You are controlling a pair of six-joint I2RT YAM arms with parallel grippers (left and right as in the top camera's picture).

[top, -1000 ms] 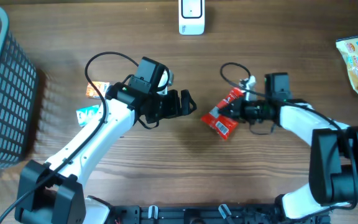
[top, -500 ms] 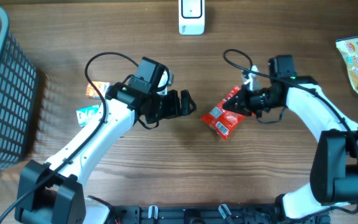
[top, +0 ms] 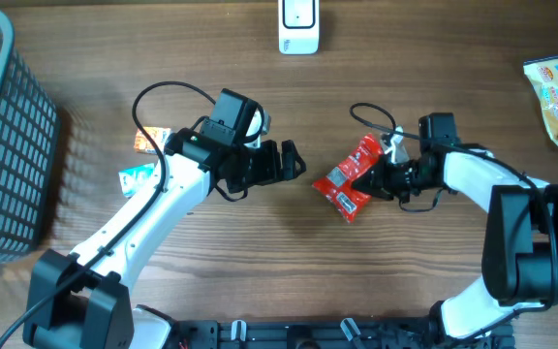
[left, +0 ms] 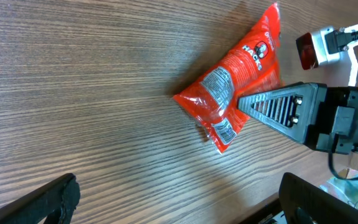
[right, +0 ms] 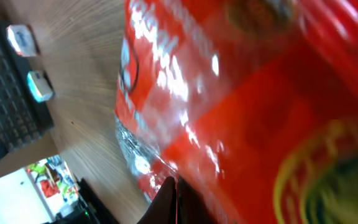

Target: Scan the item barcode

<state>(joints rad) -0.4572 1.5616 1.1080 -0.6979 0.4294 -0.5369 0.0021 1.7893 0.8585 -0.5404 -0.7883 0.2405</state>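
Okay, red bag (top: 347,181) reads "Hacks", white label panel on it, mid-table between my claws. My right claw (top: 370,180) is shut against its right edge. My left claw (top: 293,160) is wide open, near, not touching.

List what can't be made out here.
Left wrist view: red snack bag shows label patches, print too small to read.
Right wrist view: bag fills frame, blurred; right fingers show only as a sliver at bottom edge.
Overhead: white device cut by top edge.
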